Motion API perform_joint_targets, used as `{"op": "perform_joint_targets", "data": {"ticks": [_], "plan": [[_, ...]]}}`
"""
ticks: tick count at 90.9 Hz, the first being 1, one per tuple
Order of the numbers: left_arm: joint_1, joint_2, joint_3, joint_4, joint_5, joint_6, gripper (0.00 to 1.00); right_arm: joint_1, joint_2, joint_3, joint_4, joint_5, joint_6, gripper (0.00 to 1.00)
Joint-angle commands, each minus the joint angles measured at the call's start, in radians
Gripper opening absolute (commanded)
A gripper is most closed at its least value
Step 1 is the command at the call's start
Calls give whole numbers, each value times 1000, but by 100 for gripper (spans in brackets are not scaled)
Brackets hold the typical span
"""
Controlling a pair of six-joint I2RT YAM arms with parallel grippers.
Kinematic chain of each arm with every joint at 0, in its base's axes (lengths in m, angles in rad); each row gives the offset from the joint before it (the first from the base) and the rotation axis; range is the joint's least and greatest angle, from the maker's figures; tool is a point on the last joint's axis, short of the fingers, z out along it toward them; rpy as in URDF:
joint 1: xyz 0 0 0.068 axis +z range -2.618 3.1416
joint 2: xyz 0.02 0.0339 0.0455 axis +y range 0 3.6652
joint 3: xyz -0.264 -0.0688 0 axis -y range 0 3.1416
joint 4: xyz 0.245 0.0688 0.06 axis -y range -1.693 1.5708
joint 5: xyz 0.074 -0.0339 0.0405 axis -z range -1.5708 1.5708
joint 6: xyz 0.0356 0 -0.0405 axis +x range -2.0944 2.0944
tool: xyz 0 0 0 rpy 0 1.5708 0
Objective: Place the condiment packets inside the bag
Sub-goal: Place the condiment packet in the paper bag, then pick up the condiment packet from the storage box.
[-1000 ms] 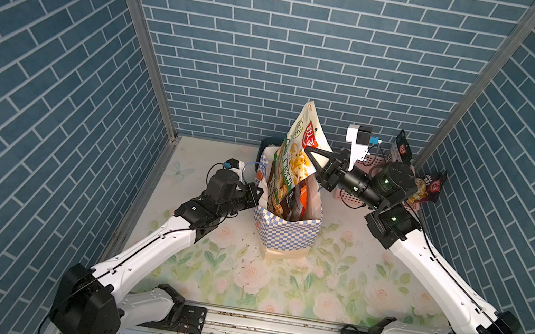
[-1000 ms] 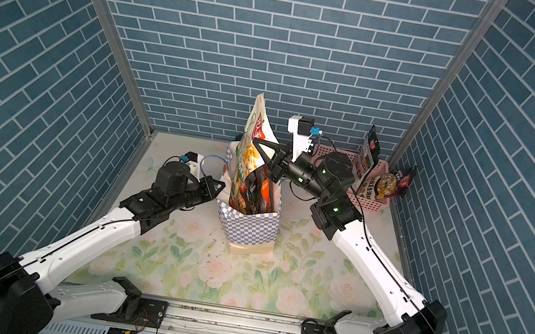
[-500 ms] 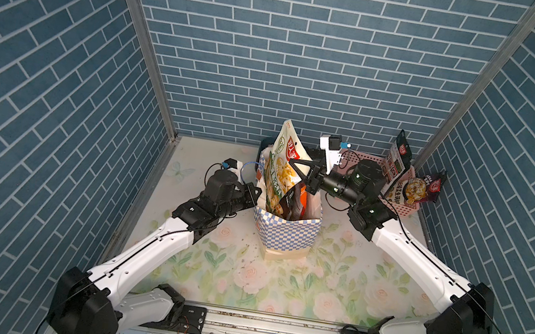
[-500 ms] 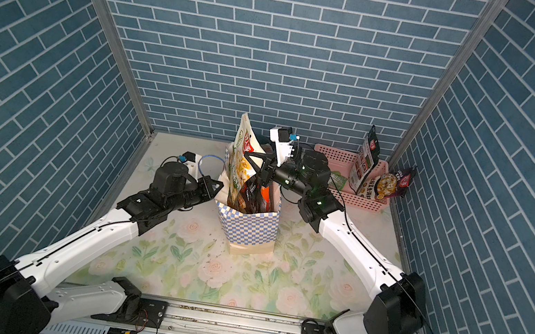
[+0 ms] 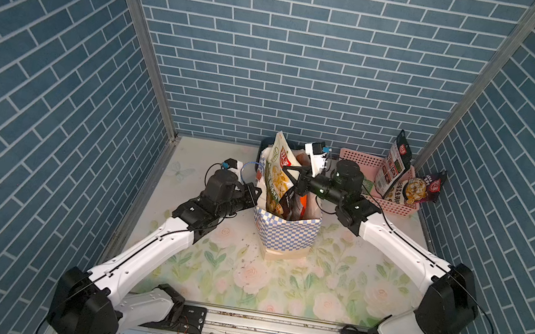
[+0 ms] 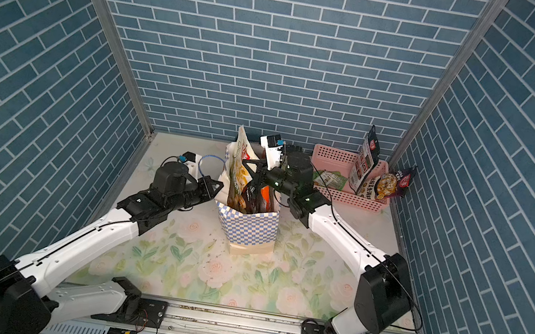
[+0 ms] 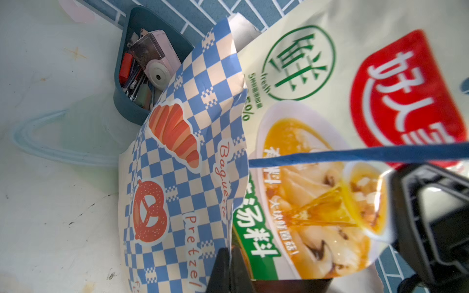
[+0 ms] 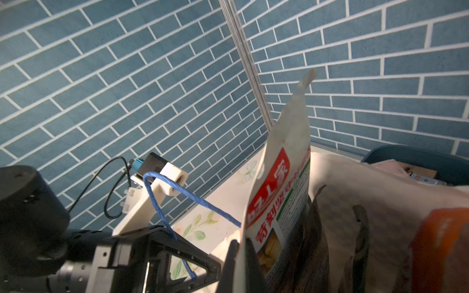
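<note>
**Condiment packets: seating the cream-white pouch in the checkered bag**

The tall blue-and-white checkered paper bag stands at the centre of both top views. It already carries dark and orange pouches. The right gripper is clamped on the edge of a glossy cream-white soup-print packet. The packet's lower part is inside the bag and its top rises well above the rim. The left gripper is pinched tight on the bag's rim, holding the mouth open.

The packet is best slid down along the wall and let go only once it has sunk as far as it will. The thin blue cord handle crosses its face and could snag. The light paper bag may tip if dragged sideways.

More printed packets stand in the pink perforated plastic basket, right of centre. A dark teal plastic bin sits just beside the bag. The surface is a pale rose-print mat, enclosed by blue brick-pattern walls.
</note>
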Motion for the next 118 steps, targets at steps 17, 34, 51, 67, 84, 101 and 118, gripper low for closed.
{"op": "perform_joint_targets", "data": {"ticks": [17,34,51,67,84,101,118], "plan": [[-6,17,29,-27,-5,16,0,42,44,81,-73,143,-103,37],[-6,27,30,-19,-2,18,0,40,7,98,-95,160,-111,58],[-5,28,32,-21,-2,18,0,-34,-79,148,-198,247,-116,67],[-6,23,29,-25,1,18,0,-302,-113,211,-391,365,-153,82],[-5,16,28,-24,-3,18,0,-574,14,298,-436,487,-266,97],[-6,16,32,-27,-2,18,0,-709,176,404,-395,541,-276,100],[-6,19,30,-24,0,17,0,-788,293,441,-387,543,-243,100]]}}
